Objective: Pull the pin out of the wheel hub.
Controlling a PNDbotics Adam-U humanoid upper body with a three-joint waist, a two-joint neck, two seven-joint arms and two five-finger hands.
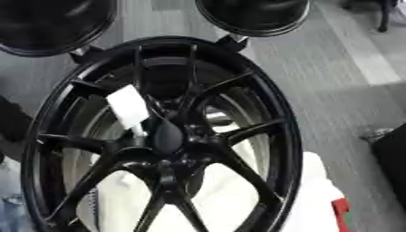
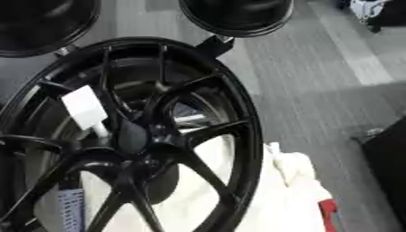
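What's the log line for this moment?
wheel: lying flat | white tag: on pin at hub | pin: still in | hands: not in view

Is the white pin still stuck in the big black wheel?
Yes, it looks still in. The white pin sticks out from the middle of the wheel, its thin end down among the spokes. No hand shows.

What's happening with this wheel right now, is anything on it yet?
Nothing is handling it. A black spoked wheel fills both eye views, lying over white cloth. A white tag-like piece sits by the hub, narrowing towards the centre; whether that is the pin cannot be told. Neither robot hand is in view. Two more dark wheels stand behind.
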